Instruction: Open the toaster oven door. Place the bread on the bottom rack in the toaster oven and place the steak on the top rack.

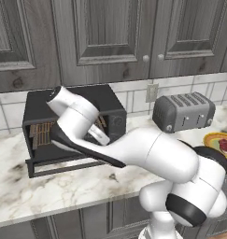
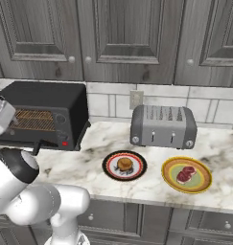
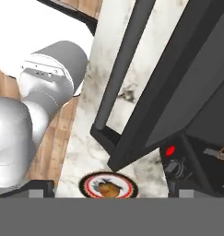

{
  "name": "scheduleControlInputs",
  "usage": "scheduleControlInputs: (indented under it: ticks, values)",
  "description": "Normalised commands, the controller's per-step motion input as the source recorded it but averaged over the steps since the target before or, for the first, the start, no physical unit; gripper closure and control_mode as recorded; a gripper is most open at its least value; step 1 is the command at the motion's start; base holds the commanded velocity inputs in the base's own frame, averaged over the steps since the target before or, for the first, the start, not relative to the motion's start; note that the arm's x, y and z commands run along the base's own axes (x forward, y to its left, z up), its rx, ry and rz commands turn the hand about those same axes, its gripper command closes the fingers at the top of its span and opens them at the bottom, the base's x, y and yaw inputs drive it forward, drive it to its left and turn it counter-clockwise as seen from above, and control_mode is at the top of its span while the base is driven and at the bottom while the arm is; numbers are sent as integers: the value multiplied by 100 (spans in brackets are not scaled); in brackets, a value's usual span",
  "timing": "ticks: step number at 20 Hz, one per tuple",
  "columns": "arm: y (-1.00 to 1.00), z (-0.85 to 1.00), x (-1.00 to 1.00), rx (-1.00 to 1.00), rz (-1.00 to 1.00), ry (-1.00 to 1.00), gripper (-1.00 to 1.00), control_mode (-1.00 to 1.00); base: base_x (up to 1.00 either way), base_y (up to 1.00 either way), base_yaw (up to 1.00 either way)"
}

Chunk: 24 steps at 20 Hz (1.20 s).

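Here we see our two-finger gripper [image 3: 106, 189] hanging over the black-framed tinted-glass toaster oven door [image 3: 178, 83], which lies dropped open; its grip we cannot tell. Beyond its tips sits the small golden-brown bread [image 3: 108, 188] on a red-rimmed plate [image 3: 88, 183].

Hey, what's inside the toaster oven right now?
Inside the toaster oven, copper-brown wire racks show, no food visible on them. The arm covers part of the cavity.

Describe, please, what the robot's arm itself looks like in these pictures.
The arm is built of glossy white, rounded, tube-like segments joined by dark grey to black rings at the joints. A black wedge-shaped piece runs along its forearm link. No cables or markings show. In the hand view, two small dark finger tips rise at the bottom edge.
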Motion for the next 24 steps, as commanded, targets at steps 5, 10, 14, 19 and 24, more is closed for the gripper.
scheduleControlInputs:
  ticks: [5,10,14,19,24]
  values:
    - [7,-100,28,0,26,32,-100,-100,0,0,0]
    - [17,-100,-74,0,30,19,-100,-100,0,0,0]
    - [36,-100,-78,0,22,36,-100,-100,0,0,0]
    - [19,-24,5,5,6,-1,-100,-100,0,0,0]
    - [45,75,70,-3,-1,-63,-100,-100,0,0,0]
